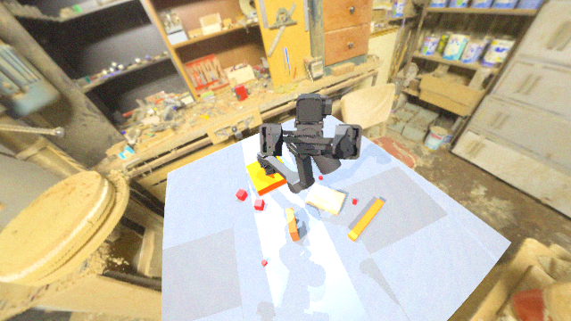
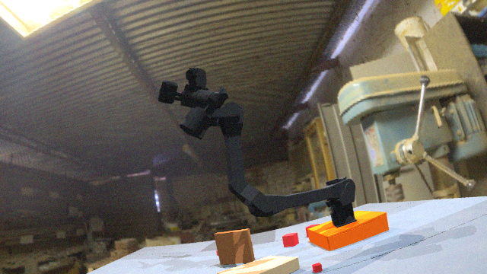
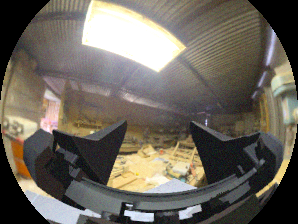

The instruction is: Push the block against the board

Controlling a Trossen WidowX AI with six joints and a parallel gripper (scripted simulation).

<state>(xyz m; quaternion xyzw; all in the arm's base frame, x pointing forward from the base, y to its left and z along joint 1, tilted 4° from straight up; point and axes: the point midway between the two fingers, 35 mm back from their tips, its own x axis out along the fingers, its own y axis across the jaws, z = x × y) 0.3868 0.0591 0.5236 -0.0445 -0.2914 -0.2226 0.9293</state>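
An orange-brown square block [image 1: 292, 224] [image 2: 233, 246] stands upright on the table. A pale wooden board [image 1: 326, 200] [image 2: 268, 264] lies flat beside it, with a gap between the two in the top view. My gripper [image 1: 309, 140] [image 2: 182, 85] [image 3: 159, 124] is open and empty. It is raised high above the table, away from both parts, and its fingers point outward in the wrist view. Neither part shows in the wrist view.
An orange bar [image 1: 366, 219] lies to the right of the board in the top view. Red cubes [image 1: 259, 204] [image 2: 291, 240] and smaller ones [image 1: 354, 201] [image 2: 316, 267] are scattered around the parts. The arm's base stands on a yellow-orange slab [image 1: 263, 180] [image 2: 355, 234].
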